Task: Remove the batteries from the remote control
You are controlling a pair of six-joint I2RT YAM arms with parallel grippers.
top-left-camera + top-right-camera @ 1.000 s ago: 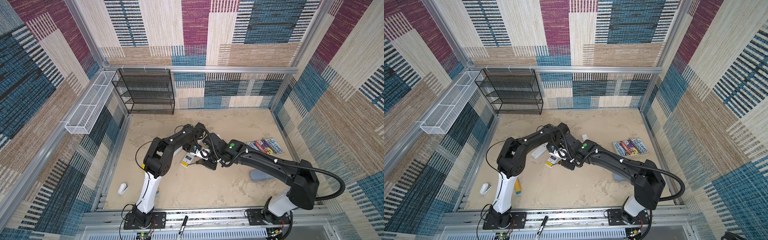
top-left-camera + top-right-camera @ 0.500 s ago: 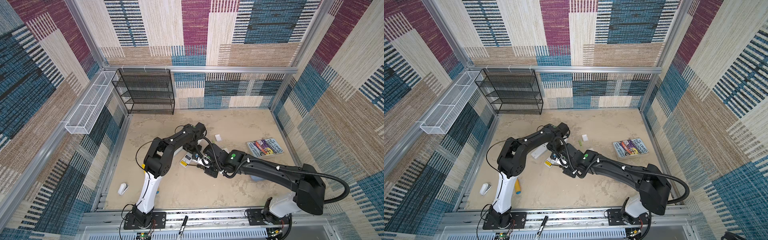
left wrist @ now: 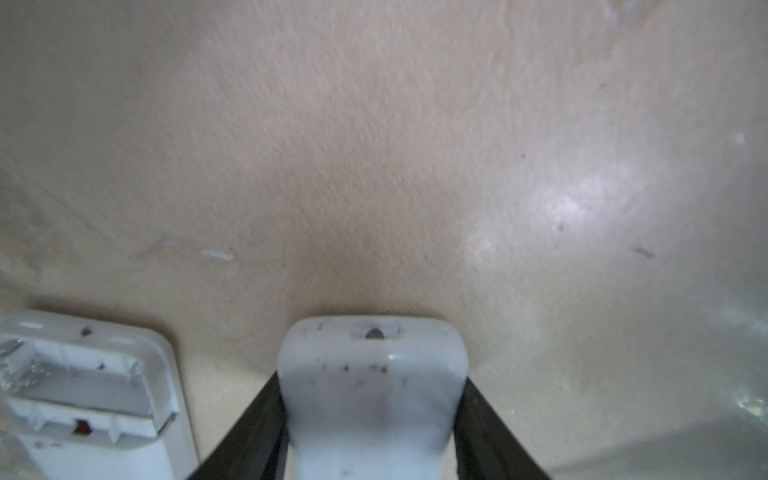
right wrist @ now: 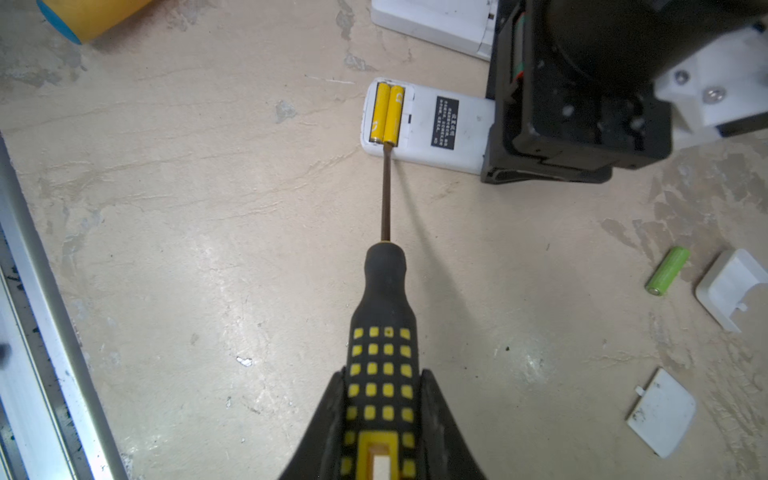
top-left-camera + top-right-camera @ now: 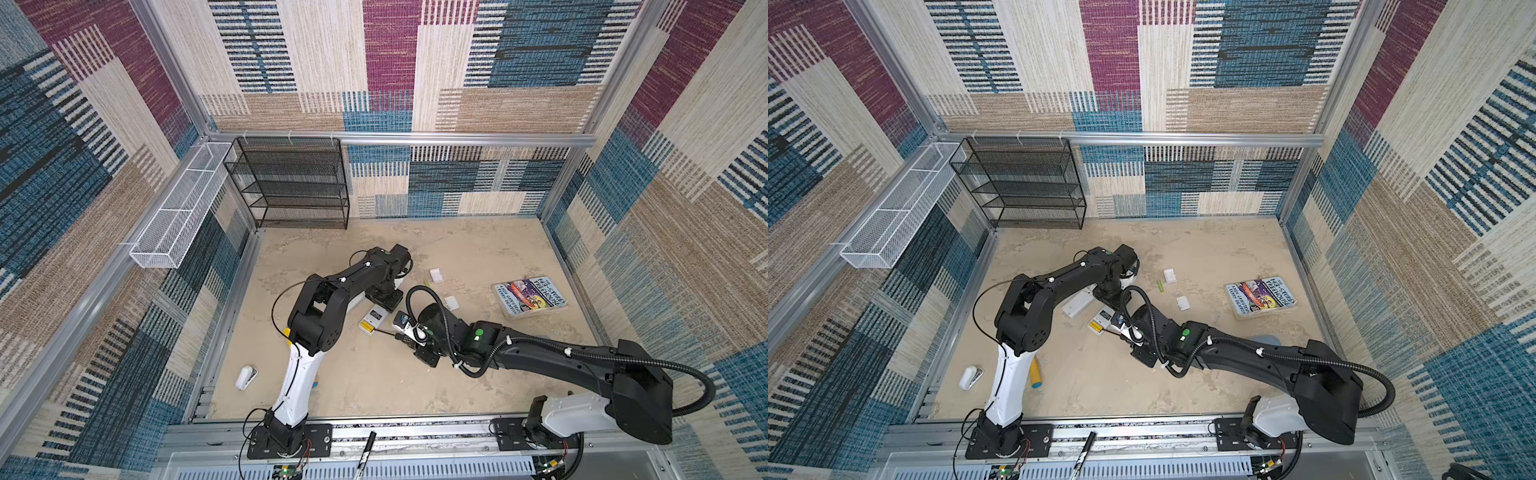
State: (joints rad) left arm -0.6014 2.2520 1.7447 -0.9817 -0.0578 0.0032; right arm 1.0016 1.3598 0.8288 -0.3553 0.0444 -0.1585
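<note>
- Right arm: drawn back toward the near rail and lowered since a second ago; right gripper pinching the black-and-yellow handle of the screwdriver; shaft aimed at the remote
- Left gripper: place unchanged; jaws pressed on either side of the remote's far end, pinning it flat on the table
- Yellow batteries: two, side by side in the remote's open bay; screwdriver tip touching the near end of the one closer to the label
- Green battery: one, loose on the table, just beside two white covers; a second not seen
- Second remote: beside the held one; bay empty
- Step in hand, as judged: prising out the first yellow battery
- Handling advice: seat the tip under the battery's end, then lever upward gently; a push along the shaft would shove the remote against the left grip; keep that clamp firm
- Risk: tip skidding off the round casing; battery springing loose and rolling
</note>
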